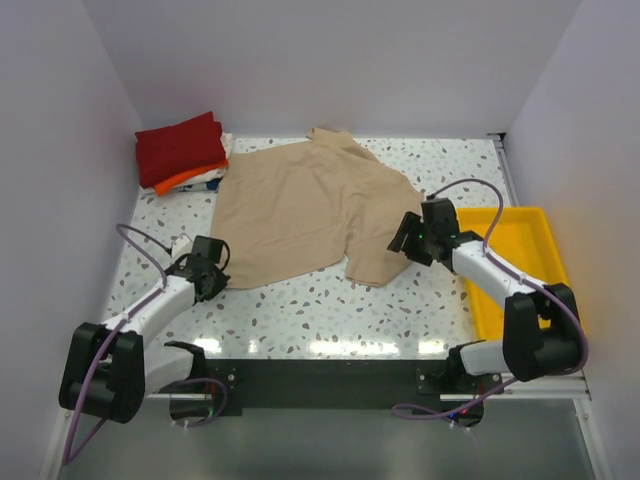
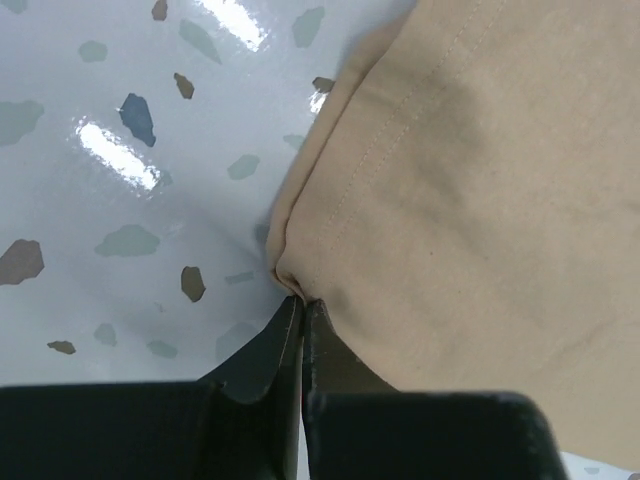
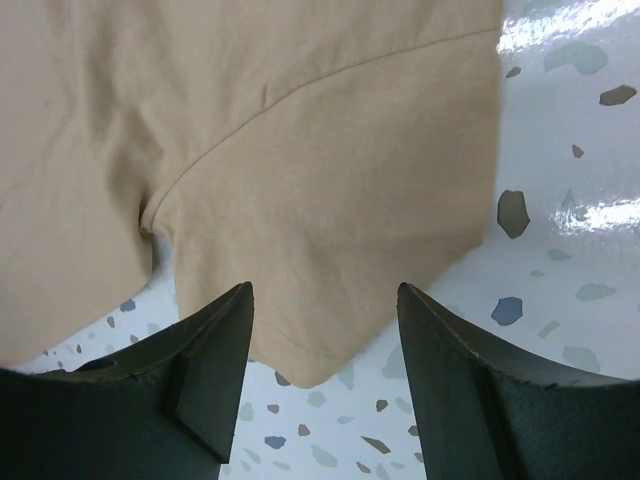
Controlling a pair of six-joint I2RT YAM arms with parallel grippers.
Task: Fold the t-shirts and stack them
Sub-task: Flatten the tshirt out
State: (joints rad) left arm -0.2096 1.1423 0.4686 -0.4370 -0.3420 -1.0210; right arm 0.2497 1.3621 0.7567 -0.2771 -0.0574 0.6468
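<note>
The tan t-shirt [image 1: 300, 205] lies spread flat across the middle of the table. My left gripper [image 1: 212, 268] is at the shirt's near-left hem corner. In the left wrist view its jaws are shut, and the hem corner [image 2: 290, 270] puckers right at their tips [image 2: 301, 302]. My right gripper [image 1: 405, 237] stands open at the right sleeve; the sleeve's corner [image 3: 320, 340] lies between the two spread fingers [image 3: 325, 290], untouched. Folded t-shirts are stacked at the back left, dark red [image 1: 180, 145] on top, with orange [image 1: 185, 178] and white [image 1: 213, 180] edges showing under it.
A yellow plastic tray [image 1: 530, 235] sits at the right edge of the table, beside the right arm. White walls close in the left, back and right sides. Bare speckled tabletop [image 1: 320, 310] lies between the shirt and the arm bases.
</note>
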